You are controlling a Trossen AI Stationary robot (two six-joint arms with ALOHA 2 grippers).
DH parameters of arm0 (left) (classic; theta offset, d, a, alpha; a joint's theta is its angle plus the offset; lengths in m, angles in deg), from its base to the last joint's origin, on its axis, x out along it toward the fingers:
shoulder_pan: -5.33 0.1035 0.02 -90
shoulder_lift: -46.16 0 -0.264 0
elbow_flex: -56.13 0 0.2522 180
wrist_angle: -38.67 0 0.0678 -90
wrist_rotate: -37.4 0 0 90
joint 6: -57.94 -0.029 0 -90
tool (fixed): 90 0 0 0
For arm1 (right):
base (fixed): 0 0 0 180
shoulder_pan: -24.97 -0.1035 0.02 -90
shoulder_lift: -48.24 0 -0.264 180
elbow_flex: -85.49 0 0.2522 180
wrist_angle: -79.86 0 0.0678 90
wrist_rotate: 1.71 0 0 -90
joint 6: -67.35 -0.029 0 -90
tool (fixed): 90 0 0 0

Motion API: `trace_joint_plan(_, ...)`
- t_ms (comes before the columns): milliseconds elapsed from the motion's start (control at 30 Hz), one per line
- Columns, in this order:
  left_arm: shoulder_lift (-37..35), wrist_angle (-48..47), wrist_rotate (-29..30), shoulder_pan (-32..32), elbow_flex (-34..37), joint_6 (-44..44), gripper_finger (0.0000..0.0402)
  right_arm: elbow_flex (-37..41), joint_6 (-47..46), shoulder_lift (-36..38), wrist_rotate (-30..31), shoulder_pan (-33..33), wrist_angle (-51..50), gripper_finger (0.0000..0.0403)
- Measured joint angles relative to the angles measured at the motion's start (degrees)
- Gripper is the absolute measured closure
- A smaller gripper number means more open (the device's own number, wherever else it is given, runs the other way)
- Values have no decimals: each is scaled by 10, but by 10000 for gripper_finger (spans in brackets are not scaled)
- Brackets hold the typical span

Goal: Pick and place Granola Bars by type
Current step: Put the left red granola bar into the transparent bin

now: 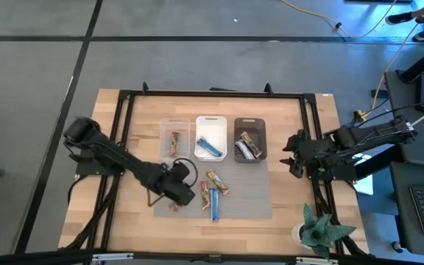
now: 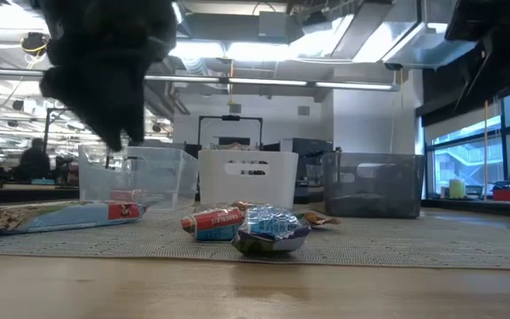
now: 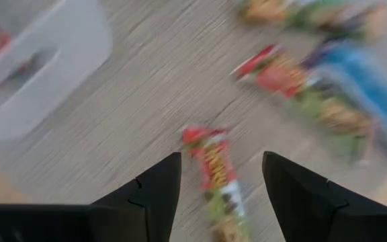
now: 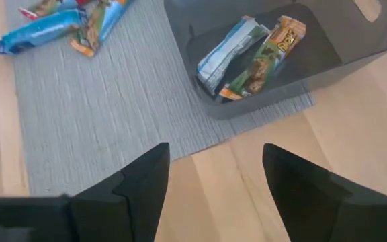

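A red-green granola bar (image 3: 213,176) lies flat on the grey mat, right below my left gripper (image 3: 220,161), whose open fingers stand on either side of it without touching. In the high view this gripper (image 1: 175,194) hovers over the mat's near left part. Several more bars (image 1: 213,193) lie in a loose cluster on the mat to its right. The clear bin (image 1: 174,138) holds a red-green bar, the white bin (image 1: 210,126) a blue one, and the dark bin (image 4: 355,40) a silver-blue bar (image 4: 228,52) and a brown-orange bar (image 4: 269,55). My right gripper (image 1: 294,154) waits open by the table's right side.
The three bins stand in a row along the mat's far edge. A black frame rail (image 1: 124,132) runs around the table top. A potted plant (image 1: 316,228) stands at the near right corner. Bare wood lies between the mat and the right gripper (image 4: 215,149).
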Motion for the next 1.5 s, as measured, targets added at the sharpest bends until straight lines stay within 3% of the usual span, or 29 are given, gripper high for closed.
trace_joint_plan(133,61,-69,-27,0,-62,44,202,4,-1,-1,0,0,-1,162)
trace_joint_plan(400,115,-71,-69,0,-69,105,202,4,5,-1,0,0,0,162)
trace_joint_plan(633,119,-64,-71,0,-60,142,204,4,5,-1,0,0,0,162)
trace_joint_plan(1033,119,4,-80,0,-33,144,208,4,-6,-1,0,0,1,162)
trace_joint_plan(1500,121,19,-79,0,-13,142,208,4,-5,-1,0,0,1,162)
